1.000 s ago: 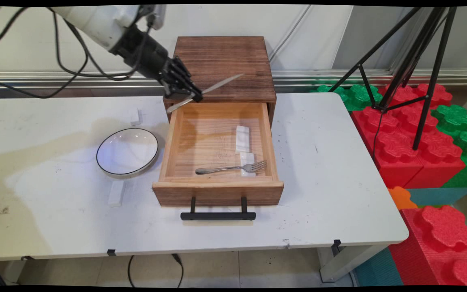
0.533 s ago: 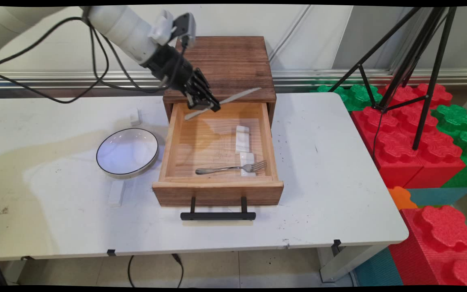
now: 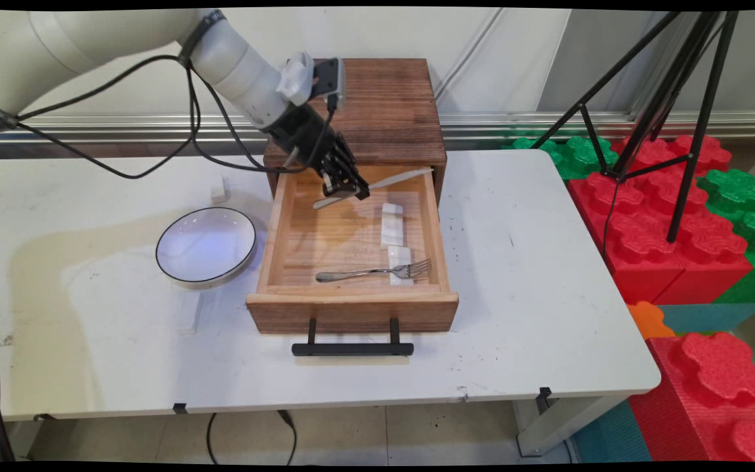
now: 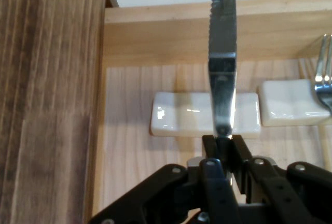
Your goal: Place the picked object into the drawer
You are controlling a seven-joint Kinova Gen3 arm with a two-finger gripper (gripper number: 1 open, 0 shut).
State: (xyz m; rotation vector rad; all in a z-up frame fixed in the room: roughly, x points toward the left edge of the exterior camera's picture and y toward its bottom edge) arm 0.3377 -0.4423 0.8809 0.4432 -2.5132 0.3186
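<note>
White tabletop [image 3: 535, 314] and a pale wall with a metal rail frame the scene, with a black tripod [image 3: 672, 98] and red and green foam blocks [image 3: 672, 236] crowded at the right. A serrated steel table knife [image 3: 377, 185] is held clamped by its handle in the black two-finger gripper [image 3: 346, 191] over the back of the open wooden drawer [image 3: 351, 308], just above a white ceramic cutlery rest [image 4: 181, 114] and not yet laid down. A steel fork [image 3: 371, 271] is already set on a second white rest [image 3: 401, 263] nearer the front, while a black-rimmed white bowl [image 3: 206, 246] is seen on the table left of the drawer.

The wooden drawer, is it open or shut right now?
Open. The drawer is pulled out from its cabinet, exposing the fork inside.
</note>
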